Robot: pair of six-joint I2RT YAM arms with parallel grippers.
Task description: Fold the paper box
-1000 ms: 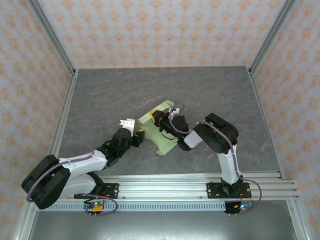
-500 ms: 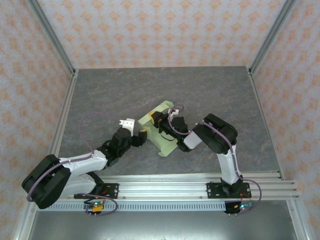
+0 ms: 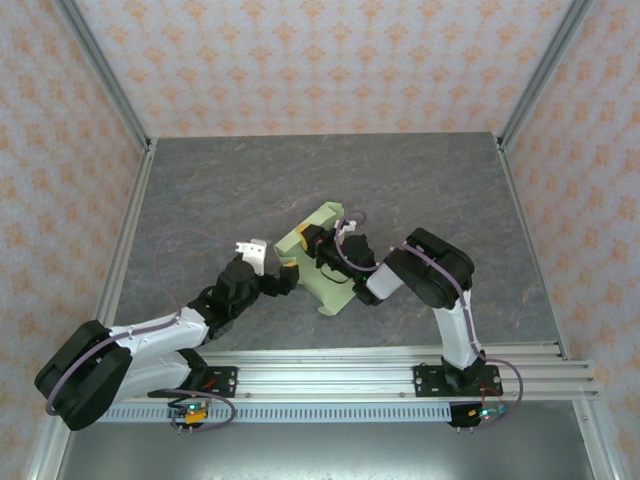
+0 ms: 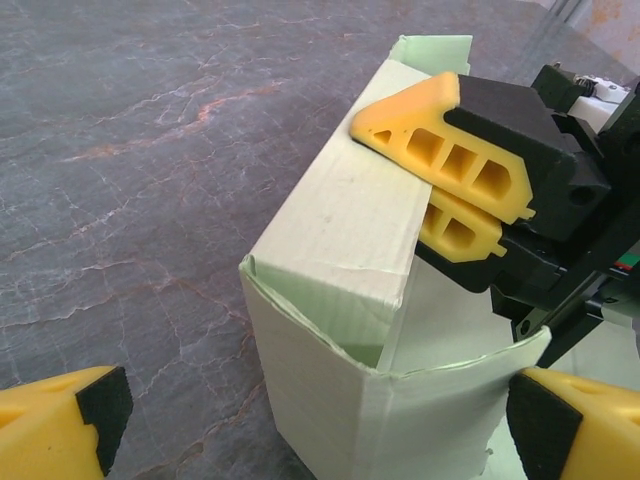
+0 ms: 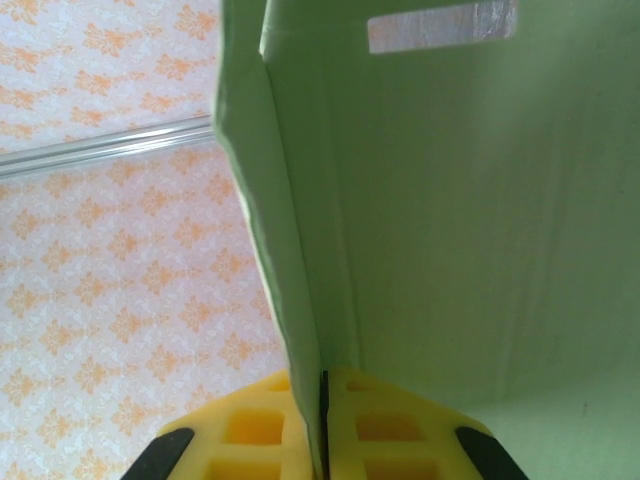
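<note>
The paper box [image 3: 333, 292] sits at the middle of the overhead frame, a pale green card shell partly raised off the grey marbled worktop [image 3: 220, 190]. In the left wrist view the paper box [image 4: 340, 230] stands in the centre as a half-formed shape. A top panel slopes away toward the upper right, a front wall drops to the bottom edge, and the near corner gapes, with a torn-looking edge where the panels meet. In the right wrist view the paper box [image 5: 450, 200] covers the right half of the frame, with a narrow slot cut through it at the top.

The right tool [image 4: 430, 195] comes in from the upper right of the left wrist view. Its yellow fingers are closed on the box's top panel, one finger above the card and one below. From its own camera, the right tool [image 5: 322, 420] pinches a thin card edge at the bottom centre. Overhead, the right tool [image 3: 318, 240] lies over the box's upper part.

The left tool [image 4: 318, 425] is spread wide, its pads at the two bottom corners of the frame, either side of the box's near corner. Overhead, the left tool [image 3: 270, 260] is just left of the box.
</note>
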